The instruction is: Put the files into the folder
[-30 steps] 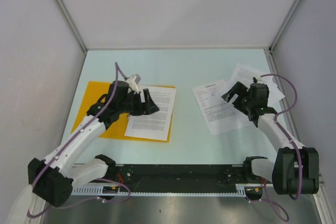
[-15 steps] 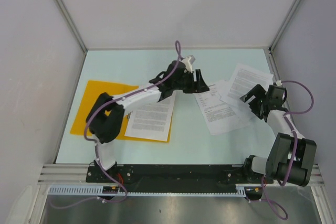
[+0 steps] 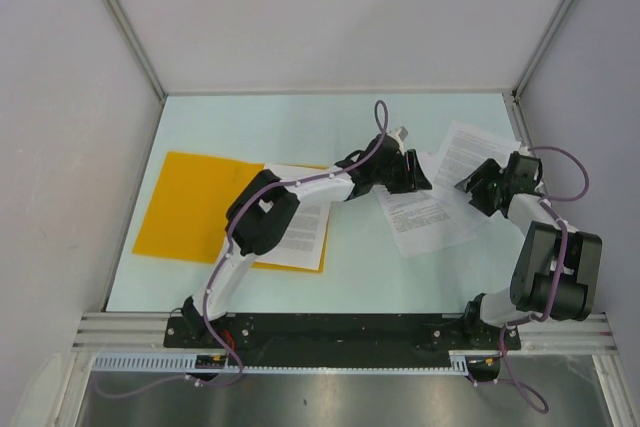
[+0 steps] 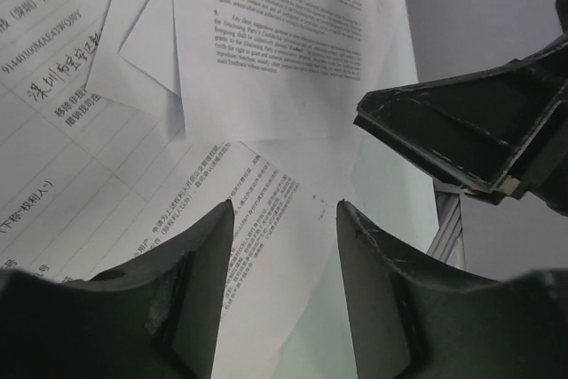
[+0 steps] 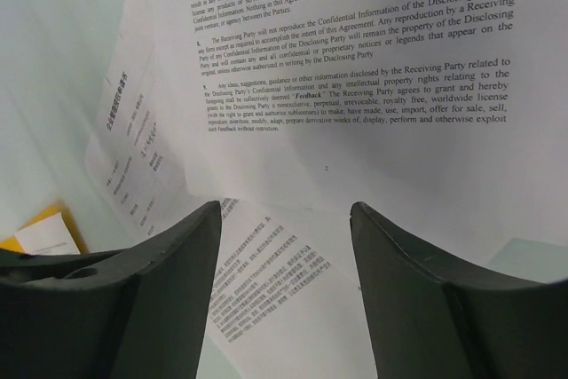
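The orange-yellow folder (image 3: 190,207) lies flat at the left, with one printed sheet (image 3: 298,232) on its right part. Two or three more sheets overlap at the right: a lower one (image 3: 425,219) and an upper one (image 3: 478,150). My left gripper (image 3: 416,175) reaches far right, open and empty, over the left edge of these sheets. In the left wrist view (image 4: 284,210) it hovers over a sheet of Chinese text (image 4: 257,184). My right gripper (image 3: 478,187) is open and empty over the same pile. In its wrist view (image 5: 284,210) an English sheet (image 5: 373,68) overlaps a Chinese one (image 5: 284,281).
Grey walls with metal rails enclose the pale green table (image 3: 350,122). The right rail (image 3: 520,132) runs close beside the right-hand sheets. The two grippers face each other closely; the right one shows in the left wrist view (image 4: 479,139). A corner of the folder (image 5: 35,222) shows in the right wrist view.
My left arm has swung from the sheet on the folder far to the right, over the right-hand pile. My right gripper has drawn back to the right, off the lower sheet.
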`<action>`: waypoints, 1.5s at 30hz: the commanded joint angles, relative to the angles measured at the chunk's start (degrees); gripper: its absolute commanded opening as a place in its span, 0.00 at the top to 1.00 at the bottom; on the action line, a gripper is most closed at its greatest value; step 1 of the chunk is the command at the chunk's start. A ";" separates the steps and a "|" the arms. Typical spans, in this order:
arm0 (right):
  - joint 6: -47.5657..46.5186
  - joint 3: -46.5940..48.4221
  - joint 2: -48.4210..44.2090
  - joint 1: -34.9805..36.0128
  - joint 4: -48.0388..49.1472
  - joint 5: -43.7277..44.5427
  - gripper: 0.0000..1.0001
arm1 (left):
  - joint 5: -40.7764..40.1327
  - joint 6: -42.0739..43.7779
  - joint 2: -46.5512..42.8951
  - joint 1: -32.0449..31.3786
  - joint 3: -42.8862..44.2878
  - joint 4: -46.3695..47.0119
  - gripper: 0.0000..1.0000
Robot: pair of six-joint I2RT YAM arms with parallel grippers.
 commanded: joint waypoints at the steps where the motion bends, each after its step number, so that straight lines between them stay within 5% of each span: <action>1: -0.92 3.33 1.78 -1.25 2.50 -2.69 0.36 | -2.10 -4.95 3.11 -0.47 3.76 2.47 0.46; 24: -0.31 3.59 1.87 -6.44 3.38 -8.58 0.39 | -6.15 -16.73 11.91 -0.12 9.74 2.29 0.57; 31: -0.40 3.68 1.96 -5.92 2.85 -9.19 0.39 | -5.89 -15.86 12.35 -0.12 11.05 3.96 0.76; 36: -0.92 3.60 0.73 -4.77 1.54 -8.84 0.39 | -5.01 -11.48 12.18 -0.12 14.22 1.52 1.00; 45: -3.55 3.59 -6.91 -3.63 -4.69 -7.70 0.37 | -5.09 2.60 -3.89 0.58 6.16 -11.59 1.00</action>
